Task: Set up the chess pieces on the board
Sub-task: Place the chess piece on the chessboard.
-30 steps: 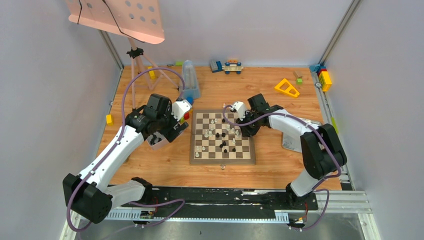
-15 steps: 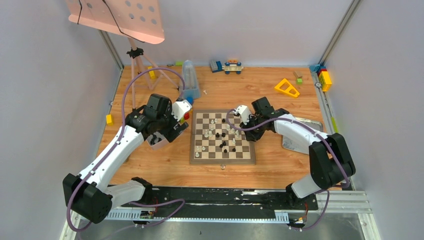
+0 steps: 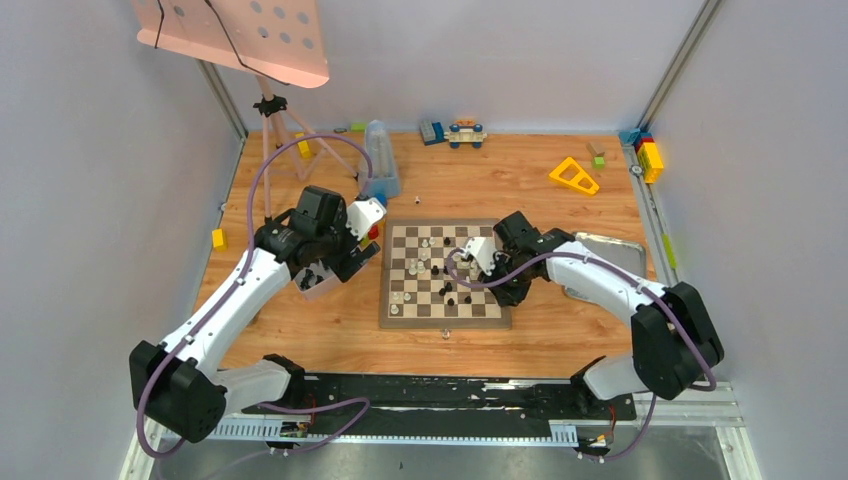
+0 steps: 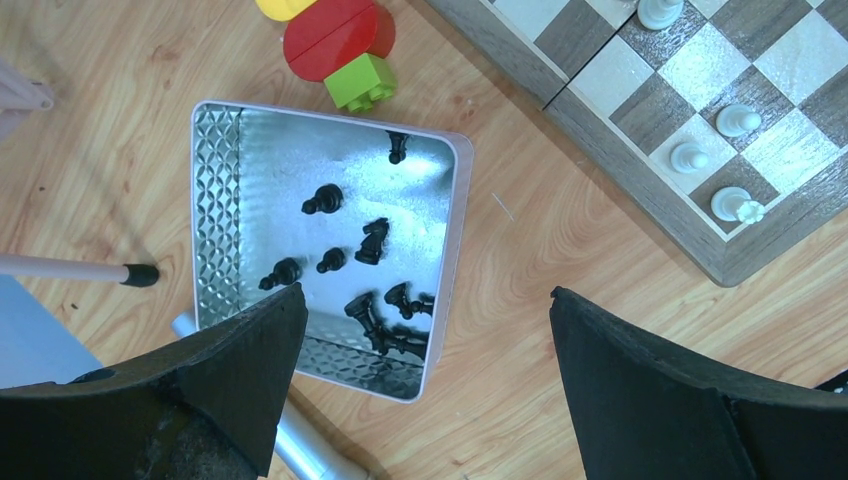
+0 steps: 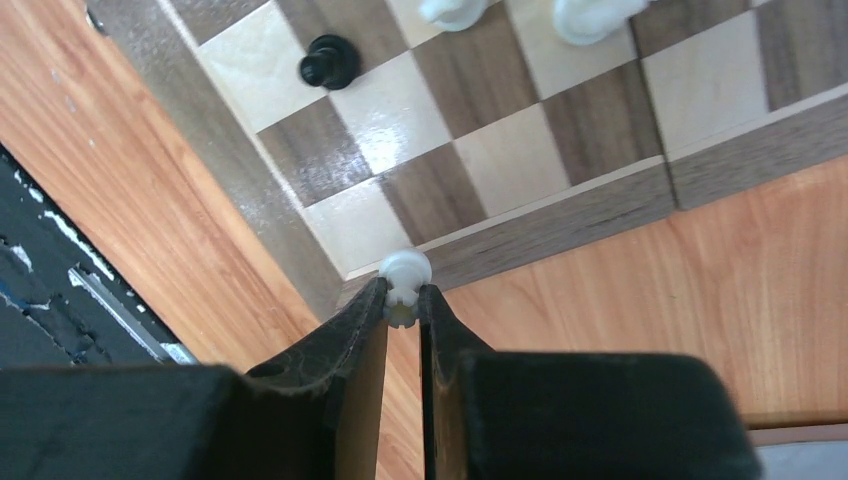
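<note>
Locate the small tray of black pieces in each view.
Top external: tray of black pieces just left of the board.
Left wrist: tray at centre-left.
Right wrist: not in view.
Shared landmark: the board's brown border.

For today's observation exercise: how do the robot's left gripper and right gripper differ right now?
The left gripper has its fingers spread wide, holding nothing; the right gripper pinches a white rook. The left gripper hangs over a metal tray of black chess pieces; the right gripper is over the border of the chessboard. Both point downward.
</note>
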`<move>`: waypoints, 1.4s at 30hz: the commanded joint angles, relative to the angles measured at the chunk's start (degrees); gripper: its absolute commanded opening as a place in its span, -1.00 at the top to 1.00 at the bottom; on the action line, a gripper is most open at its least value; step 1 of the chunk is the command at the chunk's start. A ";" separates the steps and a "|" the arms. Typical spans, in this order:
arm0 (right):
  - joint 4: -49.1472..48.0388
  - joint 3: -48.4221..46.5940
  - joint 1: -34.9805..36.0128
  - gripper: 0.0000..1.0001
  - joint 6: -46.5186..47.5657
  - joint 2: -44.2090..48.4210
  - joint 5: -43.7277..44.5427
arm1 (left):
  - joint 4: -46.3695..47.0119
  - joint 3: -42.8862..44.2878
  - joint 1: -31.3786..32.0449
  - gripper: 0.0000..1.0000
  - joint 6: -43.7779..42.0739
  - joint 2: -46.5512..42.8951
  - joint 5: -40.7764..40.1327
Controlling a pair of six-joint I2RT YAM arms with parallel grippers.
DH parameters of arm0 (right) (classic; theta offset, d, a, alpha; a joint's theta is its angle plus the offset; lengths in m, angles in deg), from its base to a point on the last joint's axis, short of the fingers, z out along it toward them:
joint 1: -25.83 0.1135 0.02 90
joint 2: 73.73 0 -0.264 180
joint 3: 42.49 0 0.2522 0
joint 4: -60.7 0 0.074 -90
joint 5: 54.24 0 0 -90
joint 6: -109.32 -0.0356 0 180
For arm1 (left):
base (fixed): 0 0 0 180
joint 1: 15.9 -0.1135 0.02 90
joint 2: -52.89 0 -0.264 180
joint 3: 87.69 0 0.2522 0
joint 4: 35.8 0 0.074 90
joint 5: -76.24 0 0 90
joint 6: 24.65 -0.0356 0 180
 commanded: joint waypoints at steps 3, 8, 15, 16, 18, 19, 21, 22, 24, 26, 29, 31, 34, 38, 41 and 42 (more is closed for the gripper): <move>3.37 0.56 4.09 0.81 0.42 2.12 4.63 | 2.14 -0.57 -0.08 -0.97 0.22 0.06 0.91; 3.50 -0.68 6.34 0.81 -1.08 0.15 6.24 | 1.97 -0.89 -0.08 -0.98 0.30 -0.71 0.62; 1.88 -1.85 7.97 0.81 -2.27 -2.24 7.60 | 1.60 -1.26 -0.08 -0.98 0.15 -1.59 0.20; 1.88 -1.95 8.08 0.81 -2.36 -2.54 7.47 | 1.60 -1.28 -0.08 -0.98 0.13 -1.64 0.14; 1.69 -2.06 8.32 0.81 -2.65 -2.85 7.29 | 1.53 -1.37 -0.08 -0.98 0.08 -1.82 0.14; 1.46 -2.06 8.41 0.81 -2.73 -3.00 7.18 | 1.54 -1.43 -0.08 -0.98 0.06 -1.89 0.12; 1.27 -2.21 8.57 0.81 -2.97 -2.93 7.01 | 1.52 -1.66 -0.08 -0.98 0.04 -2.06 0.03; 1.38 -2.26 8.62 0.81 -2.97 -3.01 6.72 | 1.52 -1.70 -0.08 -0.98 -0.07 -2.13 -0.06; 1.31 -2.27 8.79 0.81 -3.16 -2.98 6.51 | 1.52 -1.93 -0.08 -0.98 -0.10 -2.39 -0.21; 1.23 -2.12 8.98 0.80 -3.39 -3.04 6.13 | 1.54 -2.12 -0.08 -0.97 -0.12 -2.54 -0.40; 0.37 -1.71 9.15 0.80 -3.89 -2.93 5.30 | 1.69 -2.33 -0.08 -0.97 -0.17 -2.78 -0.56; -0.12 -1.36 9.25 0.79 -4.20 -2.85 5.15 | 1.69 -2.46 -0.08 -0.97 -0.14 -2.79 -0.56; -1.14 -0.72 9.33 0.77 -4.40 -2.83 5.53 | 1.60 -2.45 -0.08 -0.97 -0.18 -2.65 -0.61; -1.90 0.01 9.30 0.65 -4.50 -2.69 5.64 | 1.60 -2.46 -0.08 -0.98 -0.22 -2.75 -0.60; -1.89 0.35 9.34 0.45 -4.66 -2.67 6.02 | 1.54 -2.45 -0.08 -0.98 -0.10 -2.79 -0.63; -1.89 0.37 9.34 0.38 -4.76 -2.51 6.04 | 1.48 -2.49 -0.08 -0.98 -0.12 -2.84 -0.66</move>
